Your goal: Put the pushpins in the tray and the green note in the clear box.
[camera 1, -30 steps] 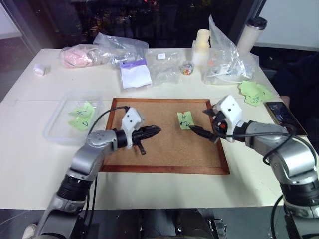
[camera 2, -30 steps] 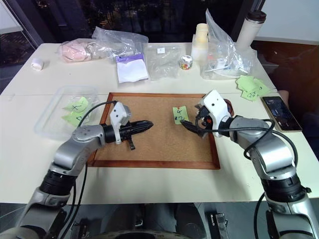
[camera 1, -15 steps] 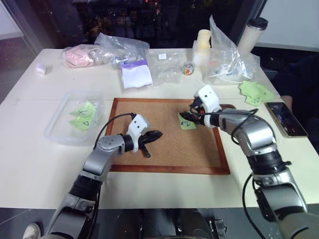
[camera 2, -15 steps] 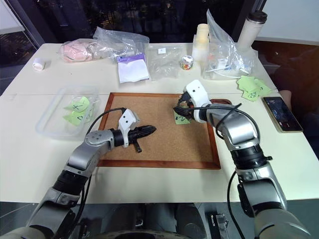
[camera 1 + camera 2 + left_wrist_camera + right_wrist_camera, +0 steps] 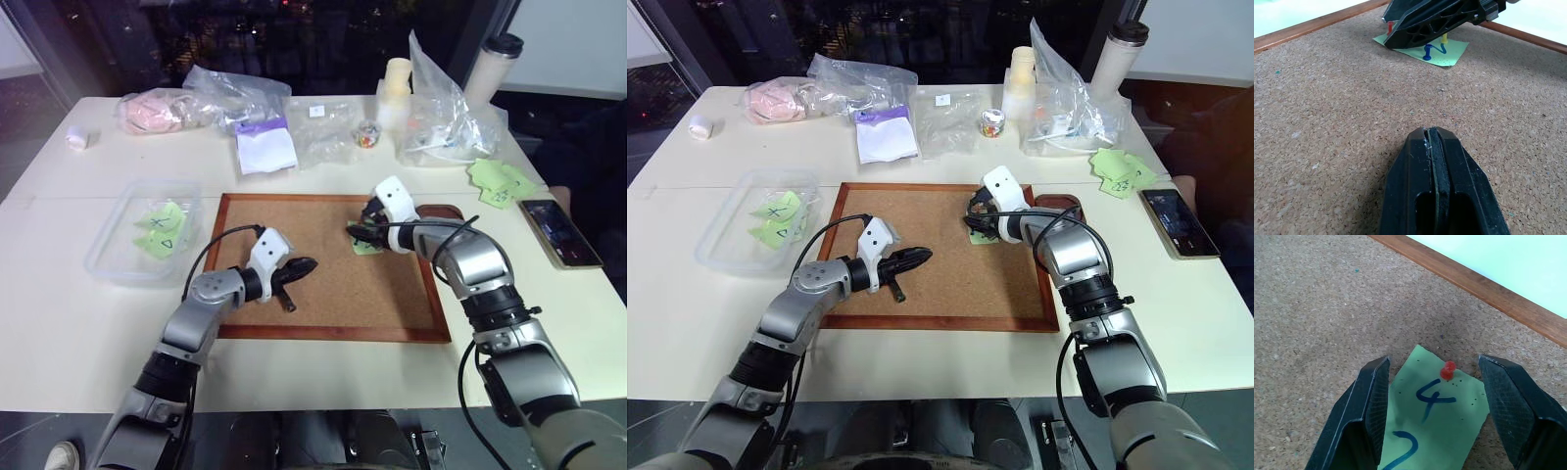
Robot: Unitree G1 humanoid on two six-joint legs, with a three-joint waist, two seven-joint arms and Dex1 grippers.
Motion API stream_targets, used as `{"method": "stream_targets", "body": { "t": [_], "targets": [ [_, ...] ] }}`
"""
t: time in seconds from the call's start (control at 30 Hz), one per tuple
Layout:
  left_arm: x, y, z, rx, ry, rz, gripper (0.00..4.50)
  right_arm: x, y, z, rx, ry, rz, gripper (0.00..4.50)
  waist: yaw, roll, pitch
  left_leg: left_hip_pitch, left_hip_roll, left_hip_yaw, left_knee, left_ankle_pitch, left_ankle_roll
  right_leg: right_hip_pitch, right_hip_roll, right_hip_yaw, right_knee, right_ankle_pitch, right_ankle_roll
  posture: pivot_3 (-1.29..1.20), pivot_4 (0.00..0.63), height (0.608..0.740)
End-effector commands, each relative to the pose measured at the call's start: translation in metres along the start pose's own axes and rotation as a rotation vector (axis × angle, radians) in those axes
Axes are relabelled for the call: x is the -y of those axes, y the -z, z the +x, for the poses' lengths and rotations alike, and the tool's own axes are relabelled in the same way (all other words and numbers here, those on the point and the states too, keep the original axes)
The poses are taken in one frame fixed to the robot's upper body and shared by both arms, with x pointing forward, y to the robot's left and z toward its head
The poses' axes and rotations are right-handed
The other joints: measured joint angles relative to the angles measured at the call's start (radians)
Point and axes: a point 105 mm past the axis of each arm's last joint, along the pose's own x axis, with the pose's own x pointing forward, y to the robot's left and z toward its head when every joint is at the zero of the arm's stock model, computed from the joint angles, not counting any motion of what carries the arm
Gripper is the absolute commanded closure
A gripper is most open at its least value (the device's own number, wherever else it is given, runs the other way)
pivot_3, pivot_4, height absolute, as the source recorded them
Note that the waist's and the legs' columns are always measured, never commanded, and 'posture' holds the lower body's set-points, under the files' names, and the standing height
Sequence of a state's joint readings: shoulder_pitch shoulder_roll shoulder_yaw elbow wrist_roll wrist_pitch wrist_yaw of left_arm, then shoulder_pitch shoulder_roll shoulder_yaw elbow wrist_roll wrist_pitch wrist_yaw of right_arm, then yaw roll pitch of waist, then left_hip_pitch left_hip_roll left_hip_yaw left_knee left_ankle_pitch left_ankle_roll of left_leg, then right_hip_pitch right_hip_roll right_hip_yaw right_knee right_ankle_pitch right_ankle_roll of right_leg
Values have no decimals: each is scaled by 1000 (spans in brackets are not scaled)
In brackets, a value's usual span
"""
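On the cork board (image 5: 323,284), the green note (image 5: 1437,431) lies between the spread fingers of the right gripper (image 5: 1435,416), a red pushpin (image 5: 1447,370) just ahead.

The right end effector (image 5: 972,223) hides most of the green note (image 5: 978,236).

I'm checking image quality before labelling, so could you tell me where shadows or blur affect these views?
Right wrist view: the open right gripper casts a soft shadow on the cork board; the green note and red pushpin stay sharp. Left wrist view: the shut left gripper is crisp, the blue pushpin farther off slightly soft. Left eye view: the window behind the table is dark.
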State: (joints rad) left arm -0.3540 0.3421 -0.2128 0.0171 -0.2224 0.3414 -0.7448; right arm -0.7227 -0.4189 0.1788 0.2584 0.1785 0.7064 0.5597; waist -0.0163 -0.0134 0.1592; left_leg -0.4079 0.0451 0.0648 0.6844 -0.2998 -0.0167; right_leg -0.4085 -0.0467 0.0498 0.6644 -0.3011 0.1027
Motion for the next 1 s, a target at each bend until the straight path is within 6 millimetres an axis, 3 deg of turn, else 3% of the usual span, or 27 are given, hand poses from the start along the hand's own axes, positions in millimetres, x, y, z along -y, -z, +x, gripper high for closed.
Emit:
{"method": "stream_targets", "body": {
  "t": [0.03,0.1,0.23,0.43,0.67,0.8,1.0],
  "targets": [
    [4,9,0,-29,3,-7,4500,1,-19,-1,60,-3,-16,1849,-1,0,0,0,0,0,0,0,0,0,0,0,0,0,0,0,150,740],
    [4,8,0,-27,2,-5,4500,0,-18,1,57,-10,-15,2425,-1,1,0,0,0,0,0,0,0,0,0,0,0,0,0,0,150,740],
    [2,8,-1,-29,-2,-2,4500,1,-16,2,49,-5,-10,4463,-1,1,0,0,0,0,0,0,0,0,0,0,0,0,0,0,150,740],
    [3,18,-1,-58,-11,-11,4500,-1,-28,-4,87,-8,-28,4488,-1,1,0,0,0,0,0,0,0,0,0,0,0,0,0,0,150,740],
    [1,27,0,-88,-36,-12,4500,-4,-50,-26,146,3,-62,4488,-1,1,-1,0,0,0,0,0,0,0,0,0,0,0,0,0,150,740],
    [2,30,1,-99,-28,-4,4500,1,-51,-40,160,29,-58,4488,1,1,-1,2,0,0,0,0,0,1,0,0,0,0,0,0,150,740],
    [1,28,1,-89,-29,-2,4500,56,-27,-75,137,238,53,4488,4,1,-1,1,0,0,0,0,0,2,-1,0,0,0,0,0,150,740]
  ]
}}
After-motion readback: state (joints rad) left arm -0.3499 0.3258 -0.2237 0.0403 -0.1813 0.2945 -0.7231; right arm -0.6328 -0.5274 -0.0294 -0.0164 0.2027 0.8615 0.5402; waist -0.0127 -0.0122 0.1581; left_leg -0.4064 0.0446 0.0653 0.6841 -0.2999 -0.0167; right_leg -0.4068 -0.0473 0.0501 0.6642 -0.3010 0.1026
